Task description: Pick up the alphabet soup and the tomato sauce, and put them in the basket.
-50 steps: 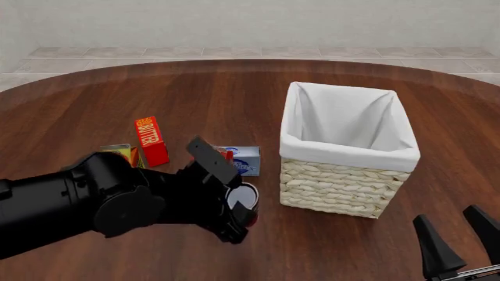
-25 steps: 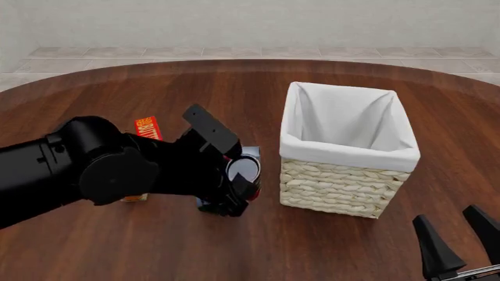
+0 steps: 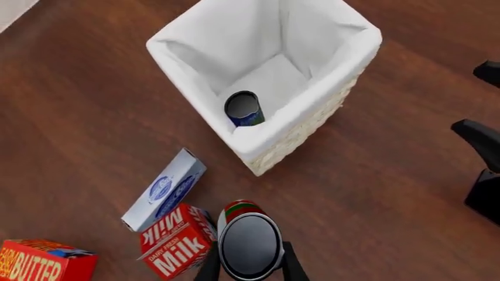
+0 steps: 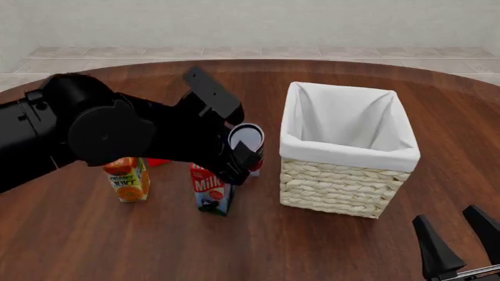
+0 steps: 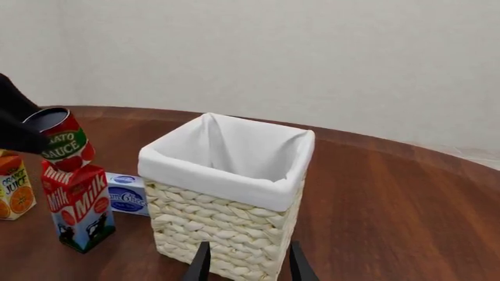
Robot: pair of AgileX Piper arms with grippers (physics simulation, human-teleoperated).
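Two black fingers of the right gripper (image 4: 462, 243) stand apart at the front view's lower right. Mid-frame, the left gripper (image 4: 243, 157) is clamped on the tomato sauce (image 4: 248, 144), held in the air just left of the basket (image 4: 343, 178). Inside the basket lies the alphabet soup (image 3: 245, 109).

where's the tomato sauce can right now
The red-labelled tomato sauce can is held in the left gripper, lifted above the milk carton, left of the wicker basket in the front view.
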